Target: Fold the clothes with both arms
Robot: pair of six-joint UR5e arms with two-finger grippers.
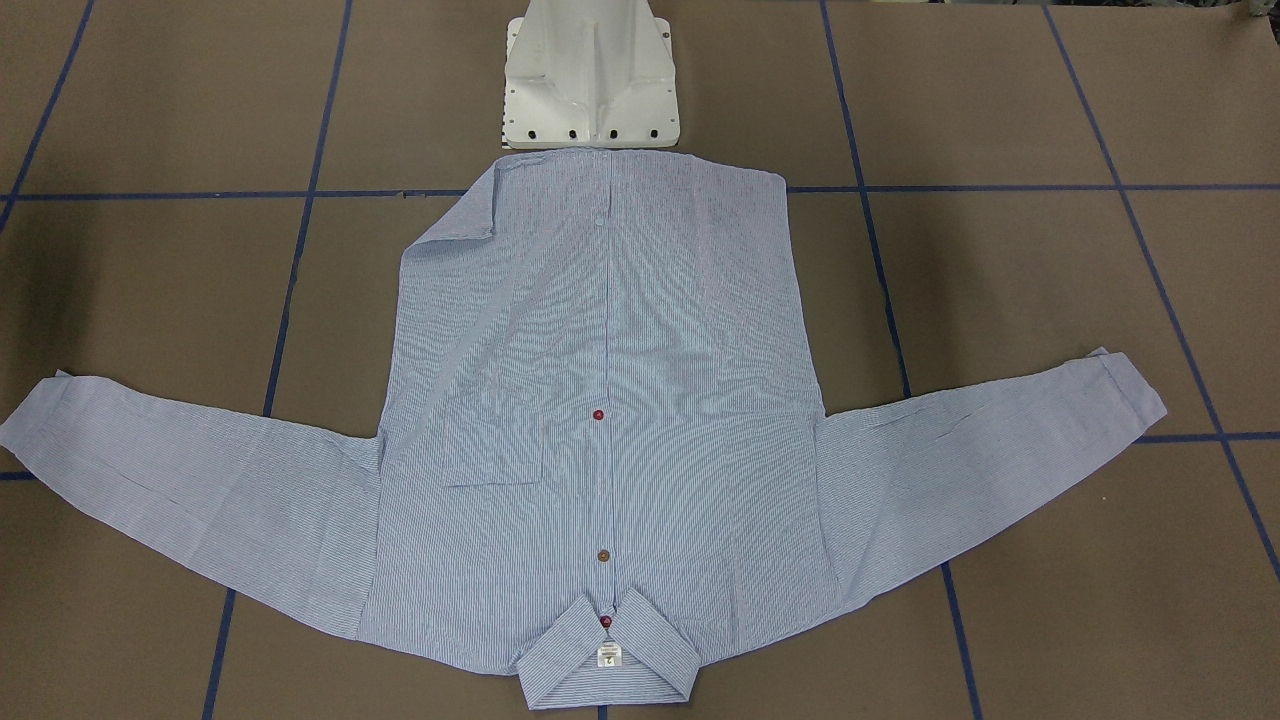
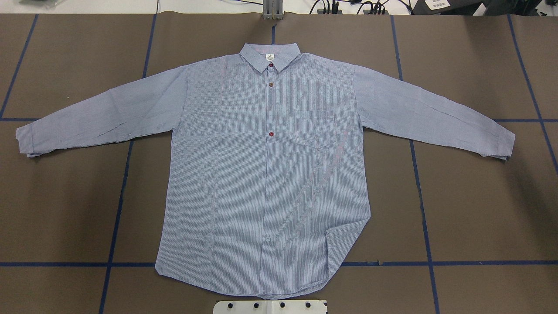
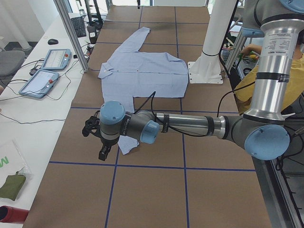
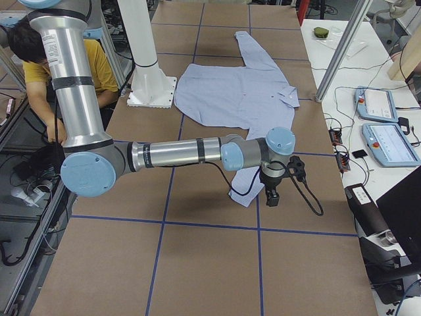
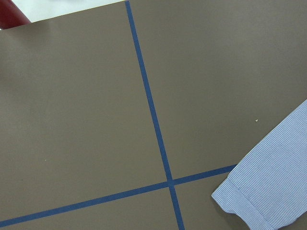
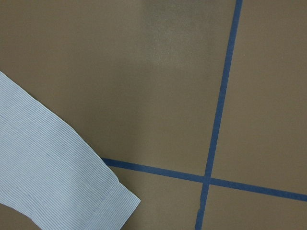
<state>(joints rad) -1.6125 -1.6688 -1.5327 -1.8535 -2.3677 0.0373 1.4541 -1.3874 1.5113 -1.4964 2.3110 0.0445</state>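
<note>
Surrounding the shirt [image 2: 266, 174]: brown table [image 2: 479, 196], gridded with blue tape lines [image 2: 117, 196]. White pedestal base [image 1: 590, 80] sits top centre in the front-facing view. The hem meets its lower edge in frame; contact cannot be judged. In the exterior left view, two tablet pendants [image 3: 47, 71] lie on a white bench at the left edge, with a metal post [image 3: 71, 33] at upper left. In the exterior right view, a person in yellow [image 4: 108, 72] is at upper left, partly behind the near arm.

The shirt lies flat, front up and buttoned, mid-table. In the overhead view the collar [image 2: 270, 56] is at the top and the hem at the bottom by the base, so the body's long axis runs top to bottom of frame. Sleeves spread toward the left and right edges, each sloping slightly downward. Chest pocket [image 2: 316, 128] is right of the placket. Lower right hem corner [image 2: 344, 237] is turned over.

Left arm [image 3: 190, 126] reaches in from the right of the exterior left view, its forearm crossing in front of the near sleeve. Left gripper [image 3: 103, 152] points down, just left of that sleeve's end in frame; jaw opening cannot be told. In the left wrist view the cuff [image 5: 244, 203] is in the lower right corner.

Right arm [image 4: 177, 153] reaches in from the left of the exterior right view. Right gripper [image 4: 272, 196] points down, just right of the near sleeve's end; jaw opening cannot be told. In the right wrist view the cuff [image 6: 117, 203] is at lower left.
</note>
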